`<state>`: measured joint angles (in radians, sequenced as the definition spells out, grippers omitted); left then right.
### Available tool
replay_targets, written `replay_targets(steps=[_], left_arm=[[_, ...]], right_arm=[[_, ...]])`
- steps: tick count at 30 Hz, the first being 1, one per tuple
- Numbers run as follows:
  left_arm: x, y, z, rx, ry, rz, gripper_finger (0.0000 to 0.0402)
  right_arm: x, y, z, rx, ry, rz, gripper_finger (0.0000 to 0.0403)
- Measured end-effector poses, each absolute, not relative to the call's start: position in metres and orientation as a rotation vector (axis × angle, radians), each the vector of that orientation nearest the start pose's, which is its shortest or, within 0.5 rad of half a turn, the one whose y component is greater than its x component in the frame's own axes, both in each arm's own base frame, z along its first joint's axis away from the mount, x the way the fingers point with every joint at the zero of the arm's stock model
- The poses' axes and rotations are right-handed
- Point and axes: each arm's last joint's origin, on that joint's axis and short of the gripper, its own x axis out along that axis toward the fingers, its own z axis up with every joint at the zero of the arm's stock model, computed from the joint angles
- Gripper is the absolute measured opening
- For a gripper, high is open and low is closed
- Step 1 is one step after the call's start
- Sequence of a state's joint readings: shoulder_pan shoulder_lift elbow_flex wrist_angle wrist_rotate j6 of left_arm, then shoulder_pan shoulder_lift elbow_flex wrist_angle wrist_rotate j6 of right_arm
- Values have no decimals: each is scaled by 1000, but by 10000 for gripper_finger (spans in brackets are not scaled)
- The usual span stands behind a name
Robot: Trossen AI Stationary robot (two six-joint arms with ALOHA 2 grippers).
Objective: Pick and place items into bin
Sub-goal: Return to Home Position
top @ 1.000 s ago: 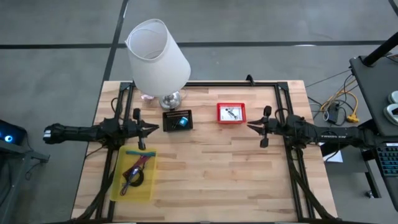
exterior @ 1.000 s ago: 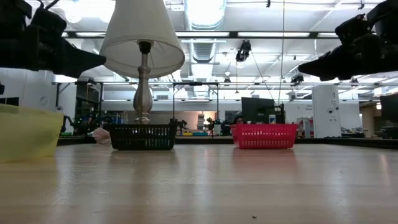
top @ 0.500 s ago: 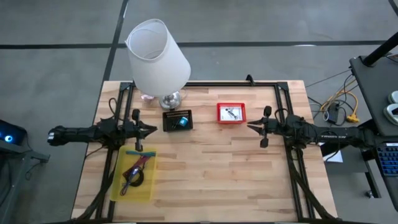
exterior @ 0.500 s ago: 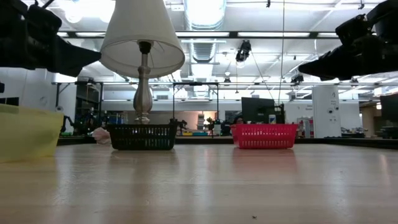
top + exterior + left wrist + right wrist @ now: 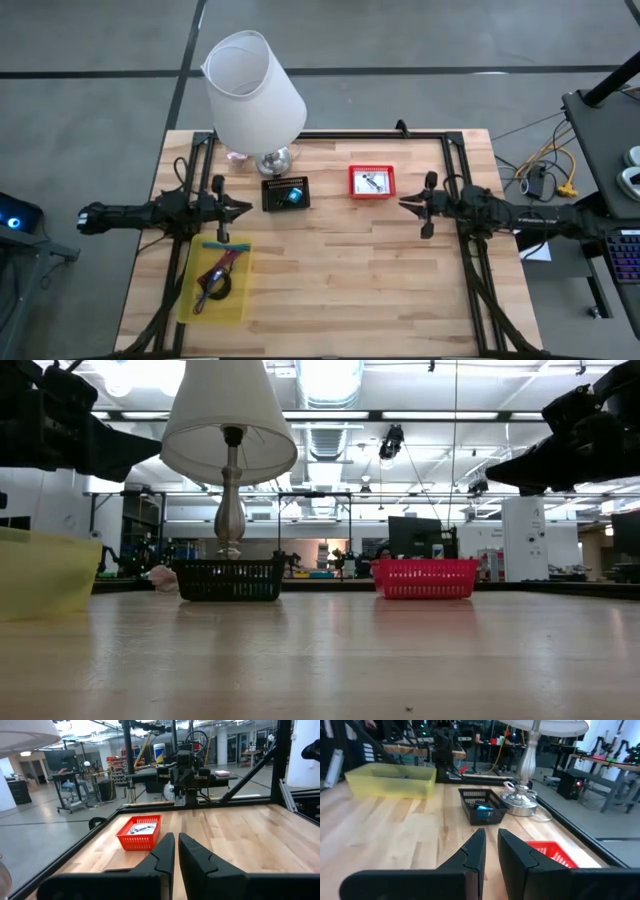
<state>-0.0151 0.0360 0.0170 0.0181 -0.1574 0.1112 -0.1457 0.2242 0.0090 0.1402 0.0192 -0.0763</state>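
Observation:
The yellow bin [image 5: 215, 283] stands near the table's left near corner. Inside it lie a teal pen [image 5: 218, 245], a maroon strap [image 5: 220, 268] and a black coiled cable [image 5: 213, 291]. A red basket [image 5: 372, 182] holds small silver and dark pieces. A black basket [image 5: 286, 192] holds a blue object. My left gripper [image 5: 250, 208] hovers shut above the table, just beyond the bin's far end. My right gripper [image 5: 402, 205] hovers shut near the red basket, on its near right side. Something white shows in the red basket.
A big white lamp [image 5: 255, 95] stands at the far left, its base beside the black basket, with something pink [image 5: 237, 155] at its foot. A black frame [image 5: 400, 133] runs along the table's far edge and sides. Bare wood lies between the grippers.
My left gripper has drawn back a little toward the table's left edge. My right gripper has drawn back slightly toward the right edge. Both stay at the same height, and no object has moved.

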Motion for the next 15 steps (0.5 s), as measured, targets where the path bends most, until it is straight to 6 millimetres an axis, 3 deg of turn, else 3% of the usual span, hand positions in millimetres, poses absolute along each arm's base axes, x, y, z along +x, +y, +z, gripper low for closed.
replay_targets(steps=[11, 15], left_arm=[[99, 3, 168, 111, 11, 142, 8], [99, 3, 168, 111, 7, 143, 8]], right_arm=[[96, -8, 177, -48, -113, -100, 38], [97, -8, 176, -61, -100, -103, 38]])
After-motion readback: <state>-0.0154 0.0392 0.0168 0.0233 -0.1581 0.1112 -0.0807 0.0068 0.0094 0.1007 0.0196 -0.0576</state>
